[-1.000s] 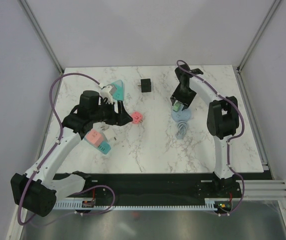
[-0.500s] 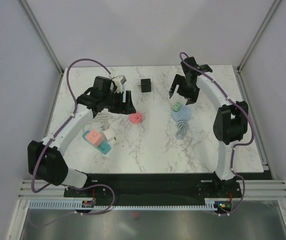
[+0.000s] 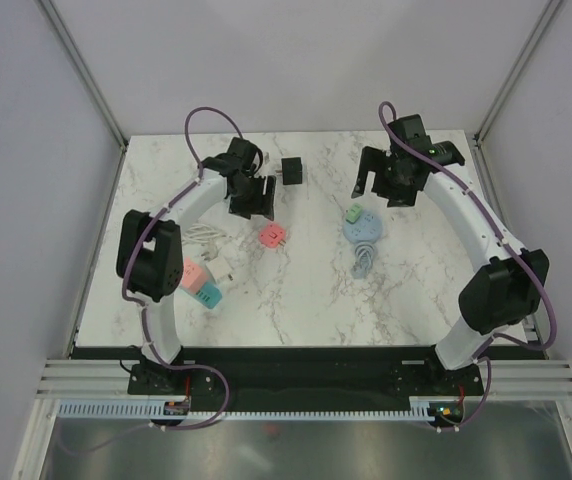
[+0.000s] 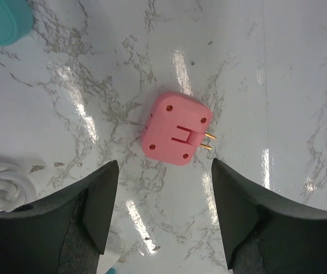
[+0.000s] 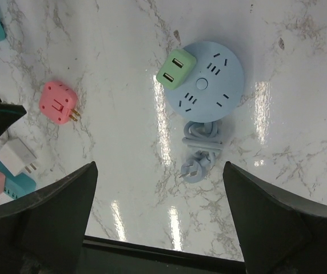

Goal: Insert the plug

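The pink plug (image 4: 176,136) lies unheld on the marble table (image 4: 278,68), prongs sideways, framed by the parted jaws of my left gripper (image 3: 254,203), presumably aligned for a straddling grasp, while my right gripper (image 5: 158,171) hangs wide apart over the blue socket hub (image 5: 205,88), holding nothing.

Robot lab test cell. Plain white walls (image 3: 296,60) beyond left gripper (image 3: 251,208) and right gripper (image 3: 381,192); aluminium posts (image 3: 81,70) flanking; marble-pattern table (image 3: 296,300) beneath; slotted cable duct (image 3: 296,411) in front.
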`<act>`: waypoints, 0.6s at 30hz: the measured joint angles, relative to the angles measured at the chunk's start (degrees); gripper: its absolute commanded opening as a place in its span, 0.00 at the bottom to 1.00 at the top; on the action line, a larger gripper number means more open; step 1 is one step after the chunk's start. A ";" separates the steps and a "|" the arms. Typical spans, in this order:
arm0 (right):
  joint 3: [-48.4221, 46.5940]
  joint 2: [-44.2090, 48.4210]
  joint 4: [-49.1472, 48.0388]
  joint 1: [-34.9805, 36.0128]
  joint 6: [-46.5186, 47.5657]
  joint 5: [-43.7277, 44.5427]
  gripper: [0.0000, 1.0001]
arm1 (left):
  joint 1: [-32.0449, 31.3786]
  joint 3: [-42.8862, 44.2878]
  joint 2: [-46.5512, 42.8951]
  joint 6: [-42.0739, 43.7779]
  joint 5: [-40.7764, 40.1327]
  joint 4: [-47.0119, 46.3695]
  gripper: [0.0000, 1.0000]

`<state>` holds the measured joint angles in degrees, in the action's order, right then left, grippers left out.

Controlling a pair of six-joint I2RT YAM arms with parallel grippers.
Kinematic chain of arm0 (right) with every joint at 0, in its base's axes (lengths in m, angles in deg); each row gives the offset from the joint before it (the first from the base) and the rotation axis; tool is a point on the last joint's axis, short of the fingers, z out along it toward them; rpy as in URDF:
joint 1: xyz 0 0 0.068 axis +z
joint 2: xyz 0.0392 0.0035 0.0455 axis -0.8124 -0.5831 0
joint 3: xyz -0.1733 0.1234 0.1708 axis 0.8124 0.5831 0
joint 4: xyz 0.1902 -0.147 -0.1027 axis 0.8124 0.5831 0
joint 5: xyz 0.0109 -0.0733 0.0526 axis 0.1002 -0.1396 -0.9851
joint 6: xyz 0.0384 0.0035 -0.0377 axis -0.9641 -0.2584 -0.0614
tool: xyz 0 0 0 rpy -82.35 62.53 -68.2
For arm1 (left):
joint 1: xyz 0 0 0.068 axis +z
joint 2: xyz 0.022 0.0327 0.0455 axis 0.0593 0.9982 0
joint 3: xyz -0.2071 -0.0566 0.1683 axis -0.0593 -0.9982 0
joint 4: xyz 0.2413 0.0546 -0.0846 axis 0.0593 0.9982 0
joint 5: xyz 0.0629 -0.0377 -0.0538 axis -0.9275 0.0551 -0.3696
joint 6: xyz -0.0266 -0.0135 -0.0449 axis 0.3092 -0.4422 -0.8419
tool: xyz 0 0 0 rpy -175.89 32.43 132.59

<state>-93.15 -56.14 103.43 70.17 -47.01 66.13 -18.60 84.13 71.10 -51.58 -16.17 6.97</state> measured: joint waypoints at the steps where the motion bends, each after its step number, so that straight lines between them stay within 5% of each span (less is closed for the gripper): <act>1: 0.46 0.63 -0.09 0.00 0.59 -0.28 0.98 | 0.00 1.25 1.16 -0.63 -0.26 0.28 0.72; 9: 7.08 3.37 -4.50 0.00 2.10 -4.52 0.98 | 0.20 12.90 12.07 -3.96 -4.44 4.20 0.62; 18: 7.67 4.02 -6.40 0.00 2.49 -6.29 0.97 | 0.00 13.62 17.22 -4.76 -0.90 5.84 0.54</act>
<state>-85.48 -52.12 97.03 70.17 -44.52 59.84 -18.60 97.75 88.32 -56.34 -17.06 12.80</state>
